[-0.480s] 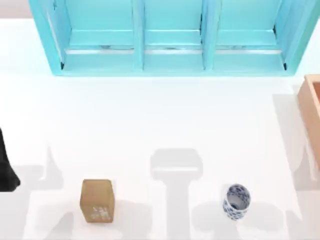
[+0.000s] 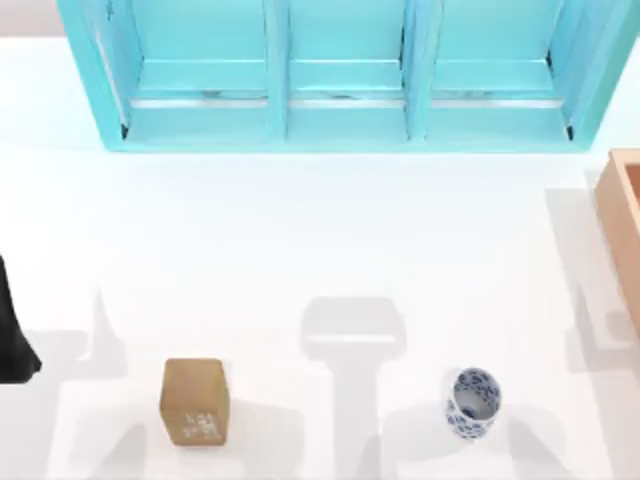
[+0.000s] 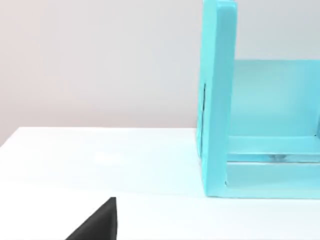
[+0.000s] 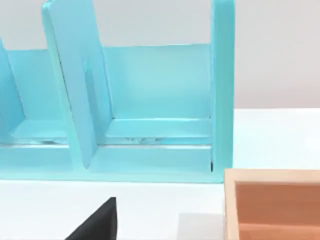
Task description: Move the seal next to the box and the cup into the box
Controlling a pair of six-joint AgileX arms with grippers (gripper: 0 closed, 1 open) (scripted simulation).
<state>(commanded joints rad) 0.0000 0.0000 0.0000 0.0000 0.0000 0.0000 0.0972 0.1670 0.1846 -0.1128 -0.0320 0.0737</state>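
Reaching for the seal (image 2: pixel 194 401) near left: approach from above, straddle its narrow sides. Cup (image 2: pixel 473 403) stands well apart; box (image 2: pixel 622 215) far right. Jaw state: cannot tell.

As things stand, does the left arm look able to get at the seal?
Probably yes. The seal stands alone on open table at the front left, the left arm is at the left edge nearby, and the cup sits well off to its right.

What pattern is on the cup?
The cup is white with a dark blue porcelain-style pattern, best seen in the top view.
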